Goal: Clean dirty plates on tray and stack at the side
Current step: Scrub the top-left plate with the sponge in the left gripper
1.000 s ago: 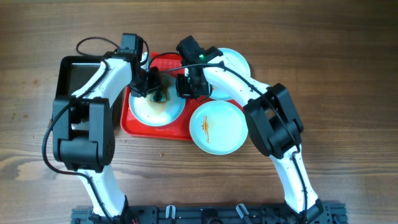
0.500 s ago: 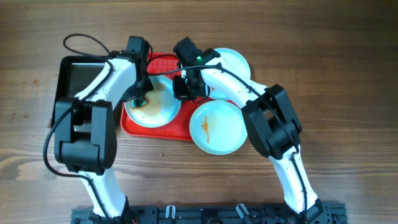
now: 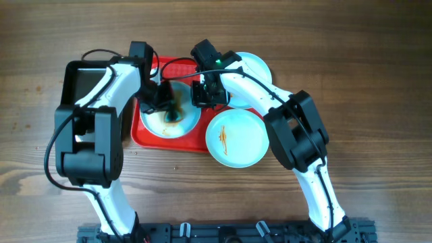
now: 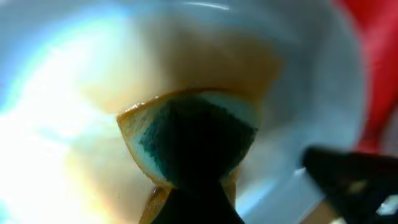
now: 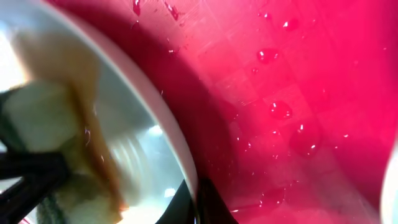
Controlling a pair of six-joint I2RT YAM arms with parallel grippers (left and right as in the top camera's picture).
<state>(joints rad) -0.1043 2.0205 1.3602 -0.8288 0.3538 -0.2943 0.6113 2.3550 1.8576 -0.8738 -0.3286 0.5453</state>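
Note:
A plate (image 3: 154,123) with brown sauce smears lies on the left half of the red tray (image 3: 172,143). My left gripper (image 3: 167,101) is shut on a green and yellow sponge (image 3: 174,113) and presses it on the plate's middle. In the left wrist view the sponge (image 4: 186,140) sits on the smeared plate (image 4: 68,68). My right gripper (image 3: 201,100) is shut on this plate's right rim, seen pinched in the right wrist view (image 5: 194,200). A second plate (image 3: 237,138) with an orange streak overhangs the tray's front right. A third plate (image 3: 256,66) lies at the back right, half hidden by my right arm.
A black tray (image 3: 79,82) stands left of the red tray, under my left arm. The red tray's floor (image 5: 286,93) is wet with droplets. Bare wooden table (image 3: 378,101) lies to the right and in front.
My left gripper swept the sponge to the plate's left side and back to its middle. The plate shifted a little. The right gripper kept its hold on the rim.

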